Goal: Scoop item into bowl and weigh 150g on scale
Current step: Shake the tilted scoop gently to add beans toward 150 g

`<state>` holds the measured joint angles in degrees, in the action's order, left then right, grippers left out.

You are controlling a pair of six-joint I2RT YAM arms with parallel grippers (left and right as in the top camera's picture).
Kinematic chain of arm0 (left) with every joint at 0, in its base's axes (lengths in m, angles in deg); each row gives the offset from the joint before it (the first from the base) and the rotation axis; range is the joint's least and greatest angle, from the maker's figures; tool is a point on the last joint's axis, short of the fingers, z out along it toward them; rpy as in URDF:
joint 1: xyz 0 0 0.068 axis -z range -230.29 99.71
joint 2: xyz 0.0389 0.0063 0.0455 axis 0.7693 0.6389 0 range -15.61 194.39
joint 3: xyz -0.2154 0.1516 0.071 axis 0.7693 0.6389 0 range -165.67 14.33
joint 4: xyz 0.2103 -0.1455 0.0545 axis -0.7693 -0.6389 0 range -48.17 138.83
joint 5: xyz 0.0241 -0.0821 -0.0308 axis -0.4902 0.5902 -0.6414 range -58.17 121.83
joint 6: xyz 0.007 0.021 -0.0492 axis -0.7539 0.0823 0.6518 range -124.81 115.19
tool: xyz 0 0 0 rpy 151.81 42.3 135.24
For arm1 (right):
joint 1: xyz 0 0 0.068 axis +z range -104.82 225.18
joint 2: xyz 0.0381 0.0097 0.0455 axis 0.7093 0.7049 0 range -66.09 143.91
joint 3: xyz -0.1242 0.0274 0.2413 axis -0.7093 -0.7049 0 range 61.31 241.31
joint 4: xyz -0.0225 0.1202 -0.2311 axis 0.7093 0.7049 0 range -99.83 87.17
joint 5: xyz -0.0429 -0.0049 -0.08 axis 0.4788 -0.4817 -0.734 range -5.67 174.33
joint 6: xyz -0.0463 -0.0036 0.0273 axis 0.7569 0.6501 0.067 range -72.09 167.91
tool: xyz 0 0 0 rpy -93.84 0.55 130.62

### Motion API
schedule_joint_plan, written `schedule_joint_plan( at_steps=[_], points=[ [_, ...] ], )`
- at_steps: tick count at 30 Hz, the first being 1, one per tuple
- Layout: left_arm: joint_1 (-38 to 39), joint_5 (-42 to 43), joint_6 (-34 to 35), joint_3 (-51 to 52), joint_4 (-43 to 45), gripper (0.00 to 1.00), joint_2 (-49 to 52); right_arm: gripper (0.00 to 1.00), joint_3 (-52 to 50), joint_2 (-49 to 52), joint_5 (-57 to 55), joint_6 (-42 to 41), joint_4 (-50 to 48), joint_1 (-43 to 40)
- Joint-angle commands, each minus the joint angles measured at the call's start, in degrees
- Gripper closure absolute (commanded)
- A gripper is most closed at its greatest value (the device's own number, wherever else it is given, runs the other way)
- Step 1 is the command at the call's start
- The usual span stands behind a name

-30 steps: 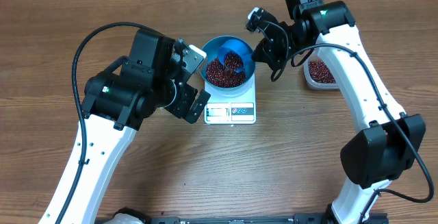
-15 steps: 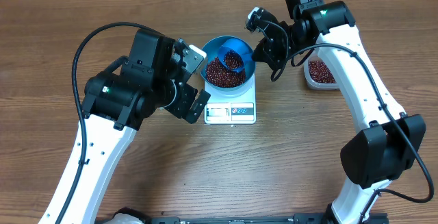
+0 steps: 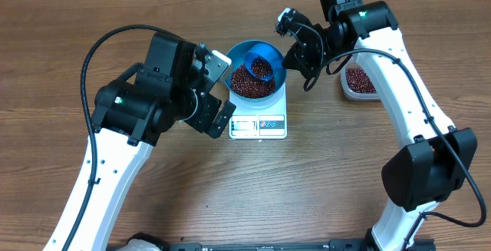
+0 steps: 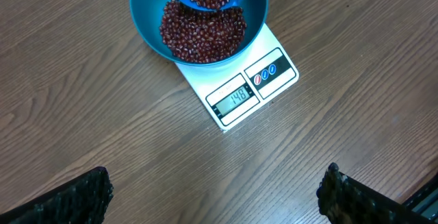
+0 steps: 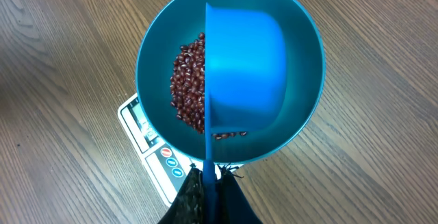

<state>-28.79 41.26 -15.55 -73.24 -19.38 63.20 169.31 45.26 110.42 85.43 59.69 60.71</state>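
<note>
1. The right gripper (image 5: 209,186) is clenched on the thin handle of a blue scoop (image 5: 246,66).
2. The scoop hangs tipped on its side over the bowl (image 5: 147,66), within the rim; the left wrist view shows it carrying beans.
3. The beans (image 4: 202,32) lie mostly as a loose heap in the bowl, filling its bottom and running up one side.
4. The bowl sits on the scale (image 4: 280,56) and hangs over its back and sides, so only the front strip shows.
5. The display (image 4: 233,98) reads 148, with three small round buttons beside it.
6. The left gripper (image 4: 215,186) is released, its fingers spread wide with nothing between them, above bare wood in front of the scale.
7. In the overhead view the left arm is on the bowl's left, close to it but not touching.
8. A clear tub (image 3: 359,82) holding more beans stands on the table (image 3: 322,182) to the right of the bowl, partly hidden by the right arm.
</note>
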Motion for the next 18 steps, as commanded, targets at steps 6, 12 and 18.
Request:
schedule_joint_plan(
  at_steps=[6,12,18],
  points=[
    [-0.11,0.48,-0.85,-0.33,-0.17,0.00,0.26,0.96,1.75,-2.23,0.31,-0.24,-0.28,0.22],
    [-0.11,0.46,-0.85,-0.33,-0.17,0.00,0.26,0.96,1.75,-2.23,0.26,-0.02,0.42,0.22],
    [-0.11,0.46,-0.85,-0.33,-0.15,0.00,0.26,0.96,1.75,-2.23,0.28,-3.21,-1.31,0.11]
  ],
)
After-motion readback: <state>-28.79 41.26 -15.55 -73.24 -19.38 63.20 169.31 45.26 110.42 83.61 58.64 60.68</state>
